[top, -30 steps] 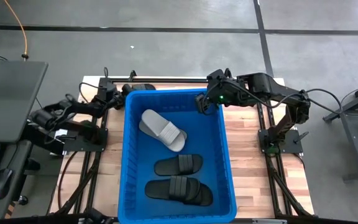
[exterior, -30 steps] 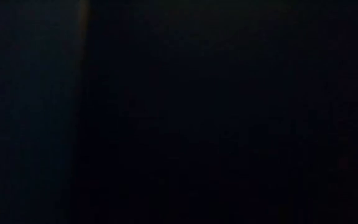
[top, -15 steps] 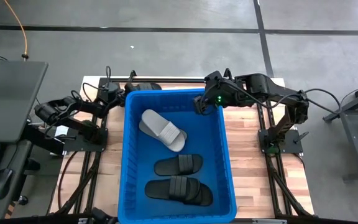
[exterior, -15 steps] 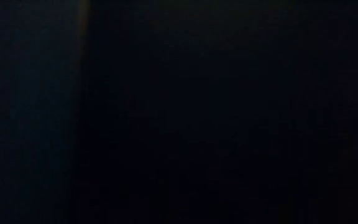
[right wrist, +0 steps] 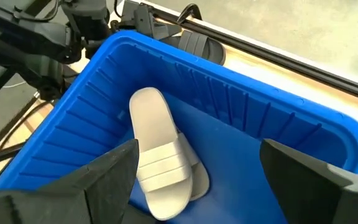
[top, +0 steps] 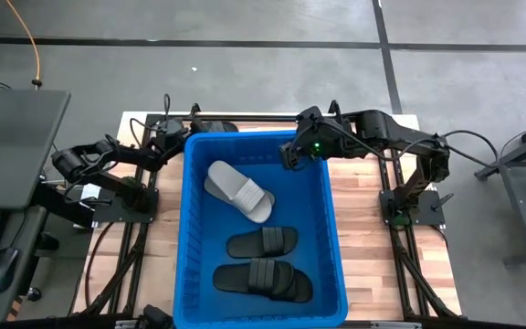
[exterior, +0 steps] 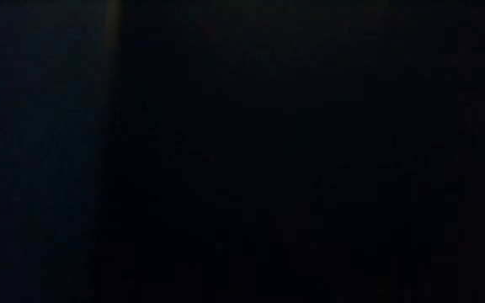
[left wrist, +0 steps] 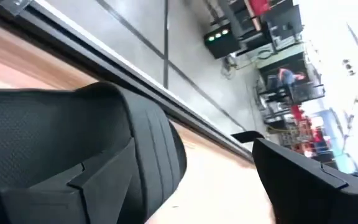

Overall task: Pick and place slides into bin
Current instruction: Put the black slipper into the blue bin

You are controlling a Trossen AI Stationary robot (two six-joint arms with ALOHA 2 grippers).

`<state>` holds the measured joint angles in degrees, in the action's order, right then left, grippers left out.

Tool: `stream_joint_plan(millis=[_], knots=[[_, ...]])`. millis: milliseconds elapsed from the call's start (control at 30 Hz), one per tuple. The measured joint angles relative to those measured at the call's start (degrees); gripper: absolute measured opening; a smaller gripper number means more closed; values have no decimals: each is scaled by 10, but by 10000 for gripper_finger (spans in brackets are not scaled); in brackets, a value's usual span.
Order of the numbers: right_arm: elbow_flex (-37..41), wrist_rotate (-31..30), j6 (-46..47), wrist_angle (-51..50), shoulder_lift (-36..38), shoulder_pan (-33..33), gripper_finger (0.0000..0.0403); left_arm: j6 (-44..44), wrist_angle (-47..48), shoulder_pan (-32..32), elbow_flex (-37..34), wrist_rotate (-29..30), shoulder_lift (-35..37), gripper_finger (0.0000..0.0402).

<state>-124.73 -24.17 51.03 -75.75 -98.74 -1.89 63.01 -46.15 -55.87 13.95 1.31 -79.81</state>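
Bin: the bright-blue bin (top: pixel 331 228) stands in the middle of the wooden desk (top: pixel 373 247), reaching from near the far edge to the near edge.
Light slides: the light grey slides (top: pixel 238 190) lie stacked in the bin's far-left part, toes slanting toward its middle (the right wrist view shows the top one strap up (right wrist: pixel 157 158)).
Black slides in bin: one black slide (top: pixel 261 243) lies across the floor near the middle; a pair of black slides (top: pixel 263 279) sits just nearer the near wall, overlapping.
Black slide outside: another black slide (top: pixel 210 128) lies on the desk at the far edge, just behind the bin's far-left corner; it fills the left wrist view (left wrist: pixel 73 155), strap ribbed, on the wood.
Left pincer: the left pincer (top: pixel 176 137) is low at the desk's far edge, just beside the bin's far-left corner, its fingers spread wide with the black slide outside the bin lying mostly behind one of them; not clamped on it.
Right pincer: the right pincer (top: pixel 292 155) hangs over the bin's far-right corner, inside the rim line, fingers apart and holding nothing; it looks down on the light slides.
Low view: wholly dark, nothing can be told.
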Motion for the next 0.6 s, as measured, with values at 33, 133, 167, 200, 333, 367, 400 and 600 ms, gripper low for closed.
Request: stream_joint_plan(millis=[33, 133, 167, 200, 333, 367, 400, 600], knots=[[0, 0, 1, 2, 0, 0, 321, -1, 13, 4, 7, 9, 0, 317], [0, 0, 0, 2, 0, 0, 321, 7, 69, 12, 29, 23, 0, 317], [0, 2, 2, 2, 0, -1, 321, 0, 70, 12, 32, 26, 0, 317], [0, 3, 5, 2, 0, -2, 321, -11, 69, 12, 32, 30, 0, 315], [0, 2, 10, 9, 0, -5, 321, -27, 86, 12, 32, 33, 0, 287], [0, 2, 9, 9, 0, -5, 321, -33, 92, 12, 32, 33, 0, 273], [0, 2, 9, 10, 0, -5, 321, -40, 100, 12, 32, 32, 0, 257], [0, 2, -1, 24, 0, -5, 321, -74, 97, 12, 32, 12, 0, 86]])
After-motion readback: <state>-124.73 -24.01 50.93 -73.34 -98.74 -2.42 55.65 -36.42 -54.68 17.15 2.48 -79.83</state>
